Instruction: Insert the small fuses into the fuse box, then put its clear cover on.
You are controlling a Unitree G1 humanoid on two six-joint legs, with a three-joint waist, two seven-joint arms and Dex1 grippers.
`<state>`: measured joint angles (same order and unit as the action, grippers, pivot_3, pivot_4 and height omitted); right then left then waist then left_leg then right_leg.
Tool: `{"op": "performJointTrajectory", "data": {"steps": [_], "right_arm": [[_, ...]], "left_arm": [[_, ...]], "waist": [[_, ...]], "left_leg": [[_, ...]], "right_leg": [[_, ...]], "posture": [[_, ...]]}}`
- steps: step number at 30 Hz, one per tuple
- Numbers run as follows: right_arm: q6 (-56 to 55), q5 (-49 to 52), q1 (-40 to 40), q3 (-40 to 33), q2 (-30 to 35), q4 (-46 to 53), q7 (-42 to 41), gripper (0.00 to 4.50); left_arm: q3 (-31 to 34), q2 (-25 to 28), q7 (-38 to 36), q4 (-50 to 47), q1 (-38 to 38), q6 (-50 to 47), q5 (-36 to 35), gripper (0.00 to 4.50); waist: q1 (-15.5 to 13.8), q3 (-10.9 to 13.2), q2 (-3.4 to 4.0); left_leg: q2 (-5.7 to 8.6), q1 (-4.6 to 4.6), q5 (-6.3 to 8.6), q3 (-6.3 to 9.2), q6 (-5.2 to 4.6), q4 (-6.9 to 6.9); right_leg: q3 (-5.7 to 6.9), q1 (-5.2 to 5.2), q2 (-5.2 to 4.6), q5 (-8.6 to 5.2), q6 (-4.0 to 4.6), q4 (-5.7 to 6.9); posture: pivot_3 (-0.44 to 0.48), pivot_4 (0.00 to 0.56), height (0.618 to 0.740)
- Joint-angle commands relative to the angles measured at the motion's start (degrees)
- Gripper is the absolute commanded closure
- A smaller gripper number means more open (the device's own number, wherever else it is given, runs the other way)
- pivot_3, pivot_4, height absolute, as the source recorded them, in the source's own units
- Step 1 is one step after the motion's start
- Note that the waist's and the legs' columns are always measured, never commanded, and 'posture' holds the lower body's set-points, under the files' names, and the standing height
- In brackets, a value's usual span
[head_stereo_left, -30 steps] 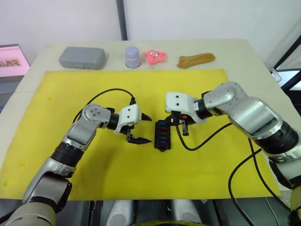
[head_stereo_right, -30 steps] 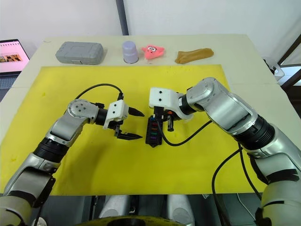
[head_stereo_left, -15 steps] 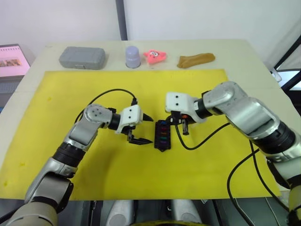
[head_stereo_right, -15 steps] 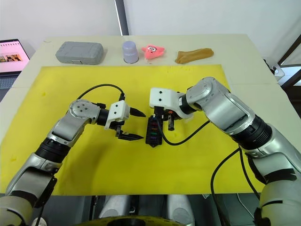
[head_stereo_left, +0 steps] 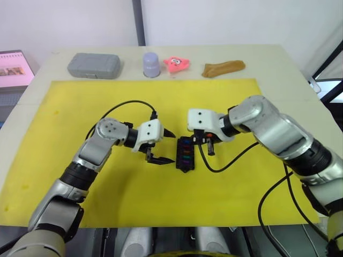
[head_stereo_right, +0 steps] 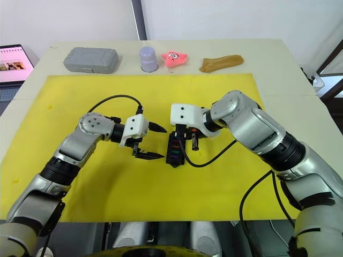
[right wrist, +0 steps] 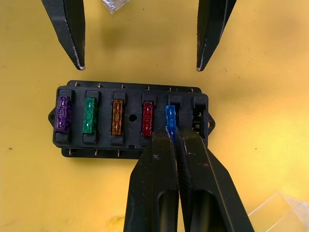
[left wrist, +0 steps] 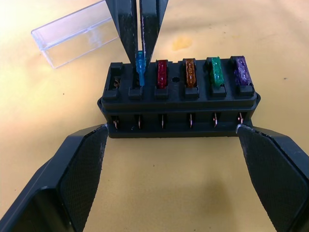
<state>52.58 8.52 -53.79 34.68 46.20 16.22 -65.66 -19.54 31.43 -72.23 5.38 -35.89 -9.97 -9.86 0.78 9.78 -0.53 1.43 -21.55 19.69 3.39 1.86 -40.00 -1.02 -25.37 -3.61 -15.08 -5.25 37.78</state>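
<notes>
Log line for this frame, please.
Right gripper shut on blue blade fuse entering black fuse box | four seated, end slot empty | left gripper open | clear cover off

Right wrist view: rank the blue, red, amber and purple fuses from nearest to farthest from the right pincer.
1. Blue fuse, pinched in the right pincer.
2. Red fuse, in the next slot.
3. Amber fuse, mid-box.
4. Purple fuse, at the fuse box's far end.
</notes>
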Motion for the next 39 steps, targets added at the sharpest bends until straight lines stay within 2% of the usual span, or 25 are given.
{"op": "performJointTrajectory", "data": {"steps": [1, 39], "right_arm": [[0.2, -1.0, 0.2, -0.5, -0.4, 0.2, 0.1, 4.5], [7.5, 0.9, -3.7, -3.1, -0.5, 1.1, -0.9, 4.5]], "left_arm": [[0.8, 0.2, 0.2, -2.4, 0.1, -0.4, 0.0, 0.06], [0.1, -0.8, -0.4, -3.4, 0.6, -0.1, 0.4, 0.06]], "waist": [[0.0, 0.0, 0.0], [0.0, 0.0, 0.01]], "left_leg": [[0.0, 0.0, 0.0, 0.0, 0.0, 0.0], [0.01, 0.02, 0.0, 0.0, 0.0, -0.01]], "right_leg": [[0.0, 0.0, 0.0, 0.0, 0.0, 0.0], [0.0, 0.0, -0.01, 0.0, 0.0, 0.05]], "posture": [[0.0, 0.15, 0.74], [0.0, 0.15, 0.74]]}}
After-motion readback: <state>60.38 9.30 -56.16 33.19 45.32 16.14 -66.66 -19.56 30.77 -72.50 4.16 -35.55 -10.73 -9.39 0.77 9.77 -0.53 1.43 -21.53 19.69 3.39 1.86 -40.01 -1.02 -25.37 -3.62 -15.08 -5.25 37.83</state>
